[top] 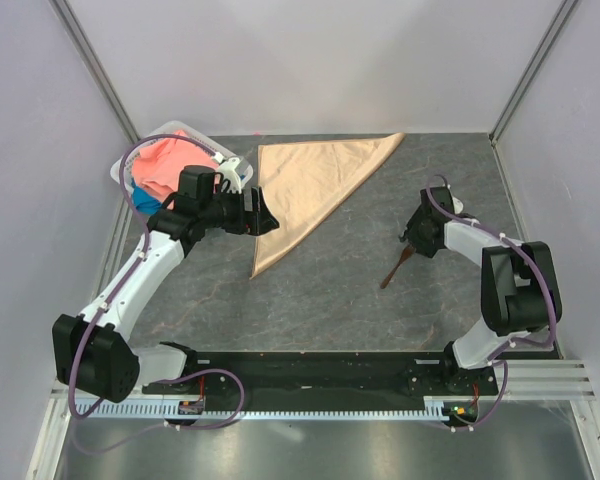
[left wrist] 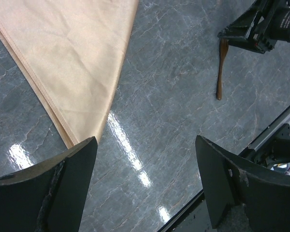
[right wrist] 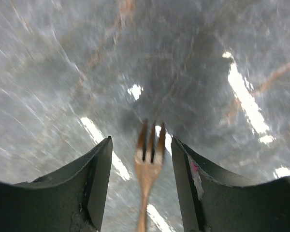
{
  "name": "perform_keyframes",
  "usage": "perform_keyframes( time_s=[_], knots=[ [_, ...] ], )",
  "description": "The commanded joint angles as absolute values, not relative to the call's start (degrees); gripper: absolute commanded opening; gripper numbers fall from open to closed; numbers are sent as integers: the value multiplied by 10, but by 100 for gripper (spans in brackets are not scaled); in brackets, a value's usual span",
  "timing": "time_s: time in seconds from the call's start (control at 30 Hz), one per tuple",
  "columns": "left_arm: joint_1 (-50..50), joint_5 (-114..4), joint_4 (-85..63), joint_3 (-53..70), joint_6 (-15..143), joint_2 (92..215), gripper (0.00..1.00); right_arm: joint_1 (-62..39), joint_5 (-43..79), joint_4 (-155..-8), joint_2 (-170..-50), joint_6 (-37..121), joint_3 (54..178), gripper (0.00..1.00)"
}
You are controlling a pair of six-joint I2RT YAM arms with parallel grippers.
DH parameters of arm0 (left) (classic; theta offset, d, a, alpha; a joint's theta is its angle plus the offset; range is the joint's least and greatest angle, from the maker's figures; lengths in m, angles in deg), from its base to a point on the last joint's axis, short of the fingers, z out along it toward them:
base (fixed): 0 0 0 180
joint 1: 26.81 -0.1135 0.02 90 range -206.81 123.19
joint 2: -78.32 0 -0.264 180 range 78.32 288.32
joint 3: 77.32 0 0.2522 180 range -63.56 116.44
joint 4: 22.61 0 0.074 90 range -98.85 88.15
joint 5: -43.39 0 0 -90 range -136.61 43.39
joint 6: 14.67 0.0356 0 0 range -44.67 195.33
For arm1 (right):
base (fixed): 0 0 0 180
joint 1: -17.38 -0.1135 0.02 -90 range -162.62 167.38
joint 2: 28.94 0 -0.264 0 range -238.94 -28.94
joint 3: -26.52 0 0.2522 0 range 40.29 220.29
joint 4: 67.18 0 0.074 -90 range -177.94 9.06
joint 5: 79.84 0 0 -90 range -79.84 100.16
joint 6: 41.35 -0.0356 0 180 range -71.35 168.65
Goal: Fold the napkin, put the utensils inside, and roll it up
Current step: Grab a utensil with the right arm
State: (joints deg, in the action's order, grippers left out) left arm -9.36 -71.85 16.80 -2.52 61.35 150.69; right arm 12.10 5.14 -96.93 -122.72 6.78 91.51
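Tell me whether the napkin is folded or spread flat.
Folded. The napkin lies as a triangle, and the left wrist view shows two stacked layers along its edge.

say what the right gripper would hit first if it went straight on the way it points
Most likely the fork, centred between the open jaws of the right gripper; they would land on the tabletop beside it. Depth unclear.

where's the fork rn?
Top view, right side: the fork is right of the napkin, tines between the right gripper's open jaws.
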Motion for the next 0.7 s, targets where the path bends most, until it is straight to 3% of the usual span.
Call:
perform_keyframes(
  time_s=[0.0, 0.47, 0.6, 0.67],
  knots=[
    [-92, -725, 162, -17, 629, 1497, 90, 84, -18, -1049, -1196, 108, 914, 60],
    [-92, -730, 159, -19, 626, 1499, 90, -41, -72, -1124, -1211, 32, 905, 56],
    [-92, -732, 159, -19, 626, 1497, 89, -60, -75, -1132, -1233, 26, 918, 52],
    [-92, -730, 160, -19, 627, 1496, 89, -67, -74, -1134, -1241, 22, 922, 43]
  ],
)
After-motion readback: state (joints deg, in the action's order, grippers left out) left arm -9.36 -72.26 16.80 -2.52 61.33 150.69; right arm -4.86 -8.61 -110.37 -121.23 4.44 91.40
